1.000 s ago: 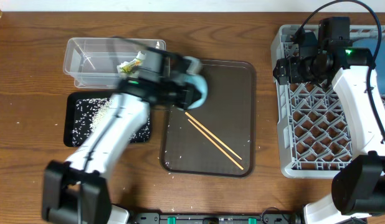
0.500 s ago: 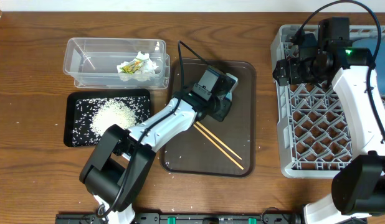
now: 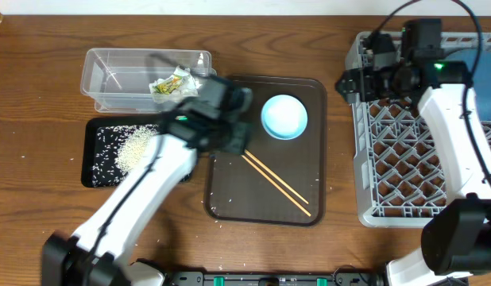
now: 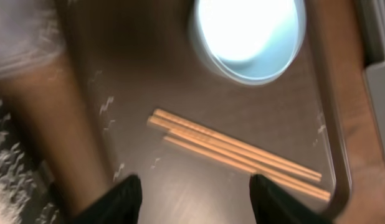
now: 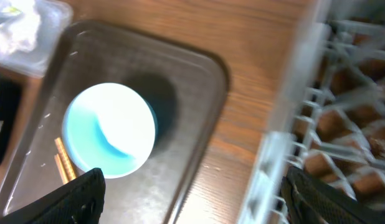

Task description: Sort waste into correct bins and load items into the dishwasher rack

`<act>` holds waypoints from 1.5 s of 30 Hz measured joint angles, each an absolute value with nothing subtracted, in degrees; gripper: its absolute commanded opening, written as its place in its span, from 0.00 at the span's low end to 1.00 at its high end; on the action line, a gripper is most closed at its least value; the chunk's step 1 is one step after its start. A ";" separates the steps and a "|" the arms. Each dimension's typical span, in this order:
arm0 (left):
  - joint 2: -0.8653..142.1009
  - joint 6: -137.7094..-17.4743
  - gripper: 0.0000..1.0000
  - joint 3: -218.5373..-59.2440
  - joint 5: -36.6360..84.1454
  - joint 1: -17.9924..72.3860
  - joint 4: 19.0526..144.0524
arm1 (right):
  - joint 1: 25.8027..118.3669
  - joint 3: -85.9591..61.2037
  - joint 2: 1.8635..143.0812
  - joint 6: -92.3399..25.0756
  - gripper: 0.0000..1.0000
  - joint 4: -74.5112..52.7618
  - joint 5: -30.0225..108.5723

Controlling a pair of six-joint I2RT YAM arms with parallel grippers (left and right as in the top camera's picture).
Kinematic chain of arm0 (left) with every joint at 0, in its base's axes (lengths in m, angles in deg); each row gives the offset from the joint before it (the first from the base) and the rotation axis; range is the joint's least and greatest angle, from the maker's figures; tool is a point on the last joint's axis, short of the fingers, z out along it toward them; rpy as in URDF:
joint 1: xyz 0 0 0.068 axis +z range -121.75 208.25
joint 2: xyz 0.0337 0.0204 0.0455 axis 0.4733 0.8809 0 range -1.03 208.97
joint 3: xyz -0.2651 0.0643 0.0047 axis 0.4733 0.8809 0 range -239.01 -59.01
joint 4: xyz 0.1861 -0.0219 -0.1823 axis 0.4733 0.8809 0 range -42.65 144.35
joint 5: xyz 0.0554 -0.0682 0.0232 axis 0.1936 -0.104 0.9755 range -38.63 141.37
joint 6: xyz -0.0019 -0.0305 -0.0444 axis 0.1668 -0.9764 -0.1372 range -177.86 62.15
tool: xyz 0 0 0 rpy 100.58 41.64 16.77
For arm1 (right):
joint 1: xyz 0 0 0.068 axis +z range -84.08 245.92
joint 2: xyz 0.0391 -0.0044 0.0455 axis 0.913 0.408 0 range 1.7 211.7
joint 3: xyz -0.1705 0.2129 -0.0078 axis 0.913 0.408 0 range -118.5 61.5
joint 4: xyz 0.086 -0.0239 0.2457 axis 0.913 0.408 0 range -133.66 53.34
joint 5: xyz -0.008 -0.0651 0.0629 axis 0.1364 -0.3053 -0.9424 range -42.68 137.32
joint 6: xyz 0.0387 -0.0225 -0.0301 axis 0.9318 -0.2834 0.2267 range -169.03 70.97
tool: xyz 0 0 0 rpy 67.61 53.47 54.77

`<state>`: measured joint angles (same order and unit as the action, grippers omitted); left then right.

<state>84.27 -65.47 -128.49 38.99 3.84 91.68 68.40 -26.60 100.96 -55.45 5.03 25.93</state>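
My left claw (image 4: 197,190) hangs spread, empty, over the chopsticks (image 4: 236,151) — right claw (image 5: 199,196) apart too, by the far-right corner of the brown tray.

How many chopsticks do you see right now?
2 chopsticks, lying side by side on the brown tray, below the bowl in the overhead view. The left arm may hide others.
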 measured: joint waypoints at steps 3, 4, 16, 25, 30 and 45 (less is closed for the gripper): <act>81.36 -66.00 0.60 -128.49 39.38 8.32 98.59 | 71.96 -26.64 101.55 -55.31 0.80 3.78 25.71; 80.90 -66.06 0.60 -128.49 39.43 9.61 100.49 | 73.36 -26.66 102.19 -55.01 0.80 3.47 26.08; 80.62 -66.70 0.60 -128.49 39.56 14.75 103.94 | 82.37 -26.64 118.69 -49.02 0.23 1.27 30.46; 80.62 -66.70 0.60 -128.49 39.54 14.75 103.94 | 83.24 -26.92 121.73 -45.61 0.01 -2.47 31.40; 80.62 -66.72 0.60 -128.49 39.54 14.75 103.97 | 81.17 -28.76 118.51 -46.27 0.01 -0.88 35.31; 80.62 -66.72 0.60 -128.49 39.54 14.75 103.88 | 70.68 -32.69 101.31 -58.51 0.01 -11.61 92.25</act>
